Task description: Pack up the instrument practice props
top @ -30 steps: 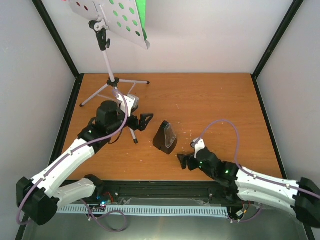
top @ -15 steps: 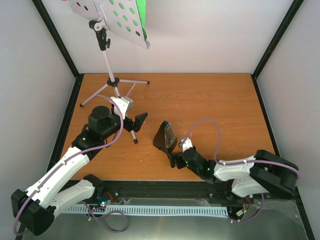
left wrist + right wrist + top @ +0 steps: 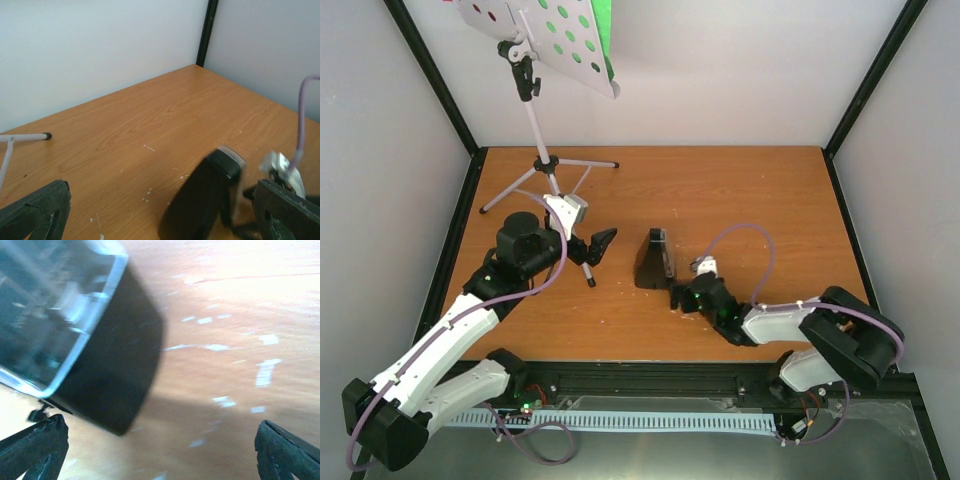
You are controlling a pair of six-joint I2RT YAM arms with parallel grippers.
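The music stand [image 3: 542, 38] stands at the back left, its pale perforated desk high up and its silver tripod legs [image 3: 548, 172] on the table. Green sheets [image 3: 604, 28] show behind the desk, and red shows through its holes. The black metronome [image 3: 653, 262] with its clear cover stands mid-table. My left gripper [image 3: 592, 246] is open and empty, left of the metronome [image 3: 205, 200], which sits between its jaws' line of sight. My right gripper [image 3: 680, 298] is open, just right of the metronome [image 3: 107, 355]. The clear cover [image 3: 50, 315] faces this gripper.
Black frame posts [image 3: 435, 80] and pale walls enclose the wooden table [image 3: 760, 190]. One tripod leg tip [image 3: 46, 135] lies on the wood at the left of the left wrist view. The right arm's purple cable [image 3: 750, 235] loops above the table.
My right gripper has moved left and forward up to the metronome's right side. The metronome has turned and shifted slightly back. My left gripper rose a little early on, then held still.
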